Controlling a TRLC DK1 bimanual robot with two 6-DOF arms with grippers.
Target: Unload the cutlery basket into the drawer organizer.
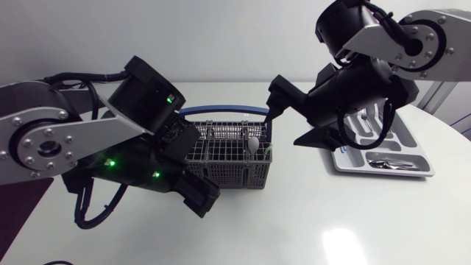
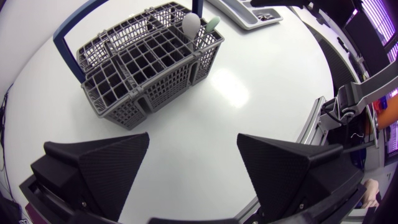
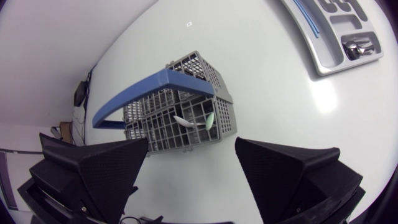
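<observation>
Nearly done, I judge: organizer (image 3: pixel 329 70) holds cutlery (image 3: pixel 360 48), 2 pieces (image 3: pixel 183 120) wait in the basket (image 3: pixel 165 134) ahead of my wide, empty right pincer (image 3: pixel 191 142).

This reads as a robotics lab, a test bench and not a home kitchen. A plain white, rounded worktop (image 1: pixel 309 213) carries a grey plastic cutlery basket (image 1: pixel 228 175) with a blue handle and, well apart from it, a grey drawer organizer (image 1: pixel 412 140). The left arm (image 1: pixel 44 140) and right arm (image 1: pixel 412 37) lean in from the sides, black cables looping, green lights (image 1: pixel 110 163) glowing on the left one.
</observation>
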